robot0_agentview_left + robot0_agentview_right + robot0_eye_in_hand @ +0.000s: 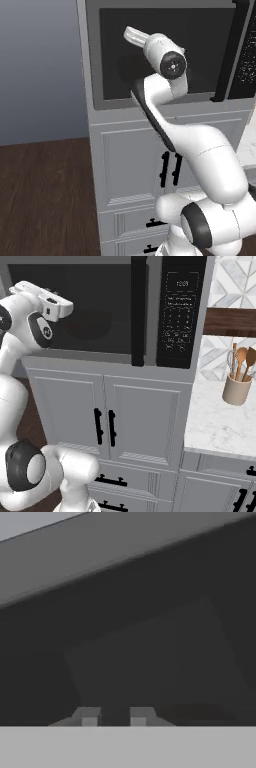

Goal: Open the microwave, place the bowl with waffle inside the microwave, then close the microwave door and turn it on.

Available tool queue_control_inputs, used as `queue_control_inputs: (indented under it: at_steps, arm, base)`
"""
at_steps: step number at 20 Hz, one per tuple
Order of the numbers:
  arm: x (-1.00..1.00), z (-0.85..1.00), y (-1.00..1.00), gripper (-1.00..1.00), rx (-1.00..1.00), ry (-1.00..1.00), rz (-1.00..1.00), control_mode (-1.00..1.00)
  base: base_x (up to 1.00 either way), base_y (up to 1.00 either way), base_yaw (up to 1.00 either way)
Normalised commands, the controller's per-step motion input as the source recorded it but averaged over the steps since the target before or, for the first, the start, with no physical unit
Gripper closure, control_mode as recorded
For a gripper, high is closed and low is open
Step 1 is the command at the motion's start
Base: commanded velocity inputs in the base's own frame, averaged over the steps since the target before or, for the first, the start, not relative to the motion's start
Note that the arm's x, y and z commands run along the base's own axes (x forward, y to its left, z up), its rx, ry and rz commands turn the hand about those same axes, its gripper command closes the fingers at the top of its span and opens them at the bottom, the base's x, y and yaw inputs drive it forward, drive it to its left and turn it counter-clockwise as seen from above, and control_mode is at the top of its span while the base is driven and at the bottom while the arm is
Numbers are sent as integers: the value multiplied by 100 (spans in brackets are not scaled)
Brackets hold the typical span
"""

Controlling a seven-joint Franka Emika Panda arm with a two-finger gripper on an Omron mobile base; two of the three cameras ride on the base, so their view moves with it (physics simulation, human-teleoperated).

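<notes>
the microwave door (pixel 75 306) stands shut in its grey frame, its long black bar handle (pixel 138 311) running upright beside the black control strip (pixel 179 311) with white dots. through the dark glass the bowl (pixel 89 323) shows as a dim round shape inside the microwave (pixel 165 50), left of the handle. the white arm (pixel 200 150) rises in front of the glass, its wrist close to the window (whether it touches cannot be told). in the hand view the hand (pixel 114 716) faces the dark window, its 2 fingertips (pixel 89 717) standing a narrow gap apart with nothing between them. below the microwave sit 2 grey cabinet doors (pixel 105 421) with short black handles, and drawers under those. to the right, a pale marble surface (pixel 220 426) carries a beige holder (pixel 236 390) of wooden utensils.
</notes>
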Motion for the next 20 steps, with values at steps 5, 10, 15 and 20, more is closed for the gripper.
queue_control_inputs:
  at_steps: [5,10,15,20]
  arm:
    - [73,-66,-86,100,13,40,23,-100]
    - [1,-11,-83,100,9,29,3,-100]
    - [-92,59,-89,100,4,33,0,-100]
    - [-100,91,-69,100,0,44,0,-100]
  base:
    - [0,0,0]
    - [0,0,0]
    - [0,0,0]
    - [0,0,0]
